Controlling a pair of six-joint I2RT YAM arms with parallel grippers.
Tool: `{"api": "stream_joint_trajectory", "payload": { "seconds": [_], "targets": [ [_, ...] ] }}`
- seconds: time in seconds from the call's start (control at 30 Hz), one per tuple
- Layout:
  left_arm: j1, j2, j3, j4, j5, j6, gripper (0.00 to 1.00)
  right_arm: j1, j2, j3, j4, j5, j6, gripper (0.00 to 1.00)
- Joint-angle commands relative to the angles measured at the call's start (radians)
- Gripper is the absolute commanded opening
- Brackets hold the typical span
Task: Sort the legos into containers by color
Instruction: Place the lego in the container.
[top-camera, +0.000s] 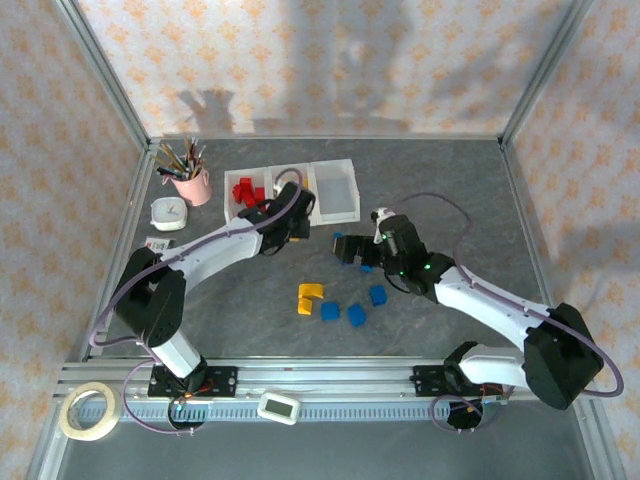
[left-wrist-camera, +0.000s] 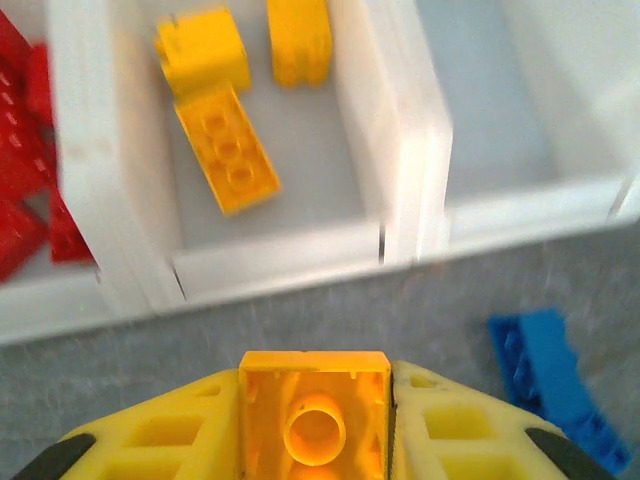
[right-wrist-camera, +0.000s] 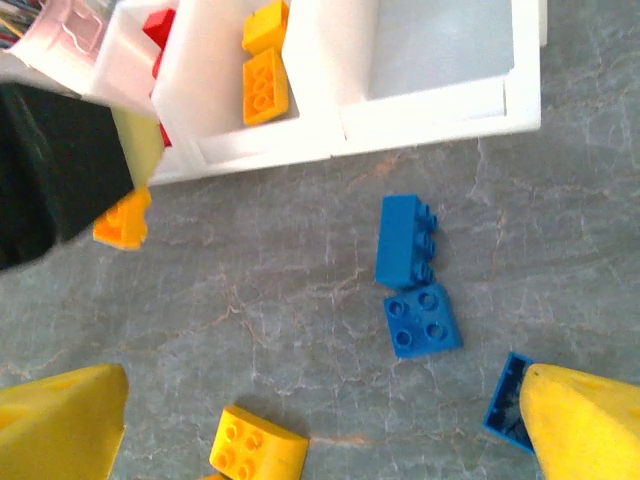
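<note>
My left gripper (left-wrist-camera: 315, 425) is shut on a yellow lego (left-wrist-camera: 313, 405), hollow underside facing the camera, just in front of the containers (top-camera: 333, 163). From above, this gripper (top-camera: 290, 218) hangs at the middle bin's near wall. That bin (left-wrist-camera: 350, 150) holds three yellow legos (left-wrist-camera: 225, 145); the left bin has red legos (top-camera: 245, 190); the right bin (left-wrist-camera: 500, 100) is bare. My right gripper (right-wrist-camera: 325, 430) is open above the table, over blue legos (right-wrist-camera: 407, 240) and a yellow one (right-wrist-camera: 258, 445). Top view puts it (top-camera: 352, 250) right of centre.
Loose yellow (top-camera: 311, 298) and blue (top-camera: 356, 315) bricks lie mid-table between the arms. A pink cup of pencils (top-camera: 190, 180) and a white timer (top-camera: 168, 213) stand left of the tray. A tape roll (top-camera: 88, 410) lies by the front rail.
</note>
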Motion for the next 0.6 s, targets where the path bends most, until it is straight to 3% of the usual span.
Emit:
{"api": "stream_joint_trajectory", "payload": {
  "seconds": [0.0,0.3,0.4,0.5,0.57],
  "targets": [
    [0.038,0.086,0.102,-0.006,-0.073,-0.036,0.32,-0.008,0.006,0.038,-0.009,0.044,-0.032,1.00],
    [0.110,0.370,0.384,-0.008,-0.085,-0.087,0.33,-0.016,0.059,0.059,0.008,0.060,-0.046,1.00],
    [0.127,0.421,0.436,-0.011,-0.086,-0.099,0.39,-0.016,0.059,0.069,-0.002,0.062,-0.059,1.00],
    [0.131,0.423,0.455,0.005,-0.071,-0.091,0.53,-0.016,0.059,0.075,-0.009,0.061,-0.078,1.00],
    [0.131,0.409,0.458,0.008,-0.069,-0.083,0.55,-0.016,0.070,0.083,-0.020,0.059,-0.094,1.00]
  ]
}}
